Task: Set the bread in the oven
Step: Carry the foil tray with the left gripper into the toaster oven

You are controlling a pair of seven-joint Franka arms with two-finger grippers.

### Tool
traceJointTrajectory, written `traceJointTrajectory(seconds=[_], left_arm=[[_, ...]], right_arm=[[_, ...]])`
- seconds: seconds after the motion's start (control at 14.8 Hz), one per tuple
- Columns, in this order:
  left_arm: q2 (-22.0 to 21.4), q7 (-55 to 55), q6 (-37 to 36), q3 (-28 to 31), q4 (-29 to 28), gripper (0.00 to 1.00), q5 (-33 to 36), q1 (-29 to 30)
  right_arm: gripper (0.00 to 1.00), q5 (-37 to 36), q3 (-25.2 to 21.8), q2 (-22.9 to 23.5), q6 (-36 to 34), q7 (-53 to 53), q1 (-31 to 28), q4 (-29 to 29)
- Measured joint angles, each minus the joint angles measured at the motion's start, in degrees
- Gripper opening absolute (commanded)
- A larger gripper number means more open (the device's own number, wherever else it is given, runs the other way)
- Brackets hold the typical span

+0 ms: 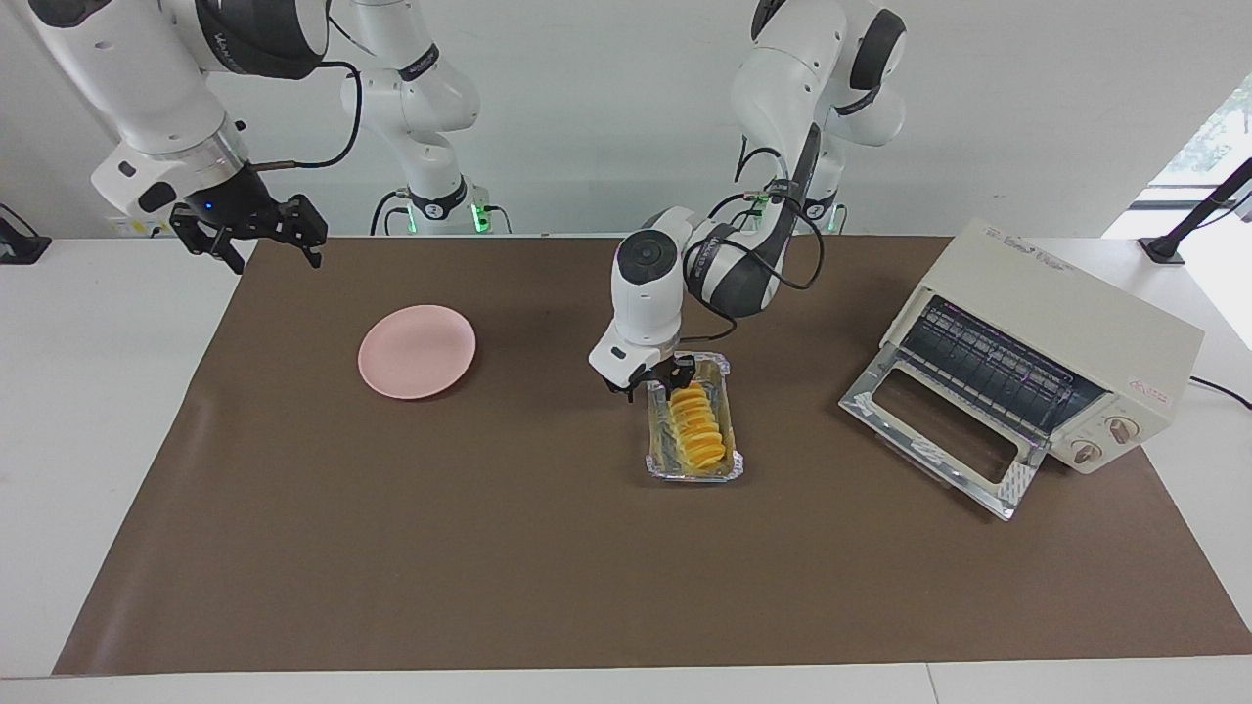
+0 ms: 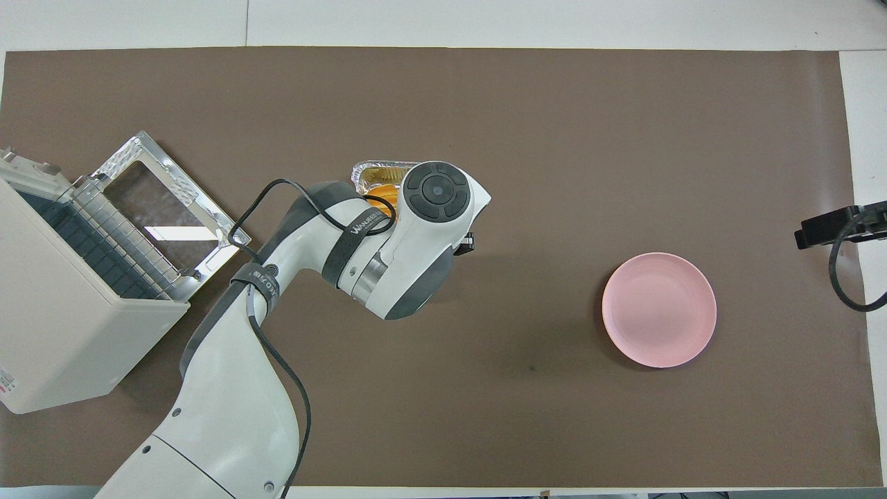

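The bread [image 1: 698, 426], a ridged yellow-orange loaf, lies in a silver foil tray [image 1: 660, 460] mid-table. My left gripper [image 1: 657, 377] is down at the tray's end nearest the robots, open, with one finger [image 1: 683, 371] at the loaf's end. I cannot tell whether it touches the loaf. In the overhead view the left hand hides most of the tray [image 2: 374, 170] and bread [image 2: 383, 197]. The cream oven [image 1: 1066, 313] stands toward the left arm's end, its glass door [image 1: 934, 430] dropped open and the rack showing. My right gripper [image 1: 250, 233] waits open above the table's edge at the right arm's end.
A round pink plate [image 1: 417, 351] lies on the brown mat toward the right arm's end. The oven [image 2: 62, 326] and its open door [image 2: 163, 208] also show in the overhead view, beside the left arm's elbow. A black stand [image 1: 1188, 230] is by the oven.
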Motion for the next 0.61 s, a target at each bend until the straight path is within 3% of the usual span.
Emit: traceJointTrajectory(seconds=[0.34,0.61], left_arm=[[-0.5,-5.1,-2.7,0.4,0.3,0.00,0.0,0.3],[-4.1,-8.7,-10.6,2.3,5.9,0.00,-1.6,3.4]], right_arm=[[1.00,0.0,0.0,0.0,0.0,0.0,0.0,0.0],[1.00,0.0,0.0,0.0,-0.2,0.0,0.0,0.0]])
